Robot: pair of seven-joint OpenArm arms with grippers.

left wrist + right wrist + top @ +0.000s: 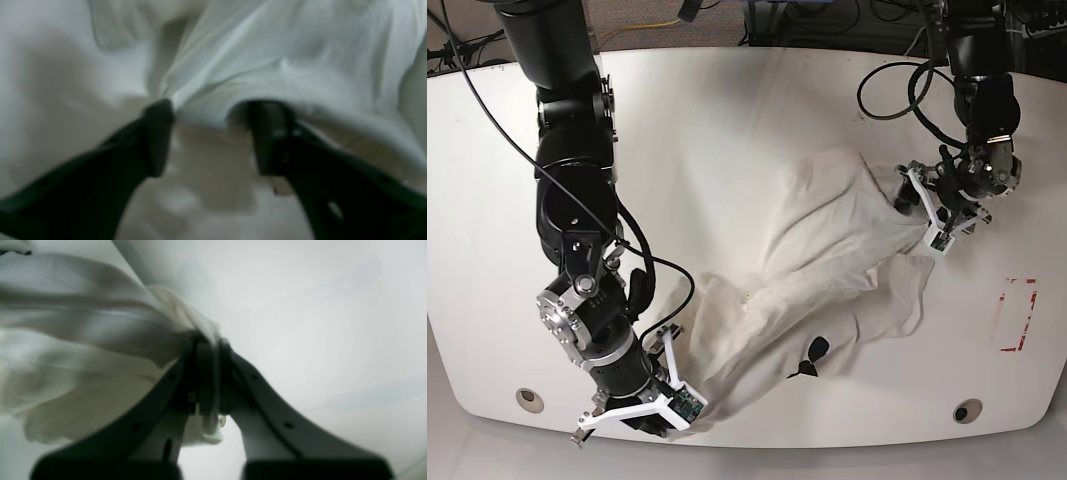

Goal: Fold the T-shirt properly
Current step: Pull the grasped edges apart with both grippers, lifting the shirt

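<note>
I count one T-shirt (pixel 827 270), cream-white and badly rumpled, stretched as a long twisted band across the white tabletop (pixel 727 110). It runs from a bunched end near the tabletop's front edge up to a wider, creased mass towards the far side, with one loose flap lying flat just beside that mass. A small patch of black print shows on the cloth near the middle of the band; I cannot read it or make out any colour in it. Two arms work on the shirt, one at each end. My left claw (pixel 213 133) sits at the far, wider end with its jaws standing well apart; in the left wrist view a fold of cloth drapes over both fingertips (pixel 160 115), yet nothing is pinched between them. My right claw (pixel 208 350) is at the near end of the shirt, jaws narrow and clamped on a gathered wad of fabric that fans out from the tips, as the right wrist view shows. Also on the tabletop, well apart from the shirt, I see one red-outlined rectangle (pixel 1018 314) and two small round fittings near the front edge (pixel 528 398).
</note>
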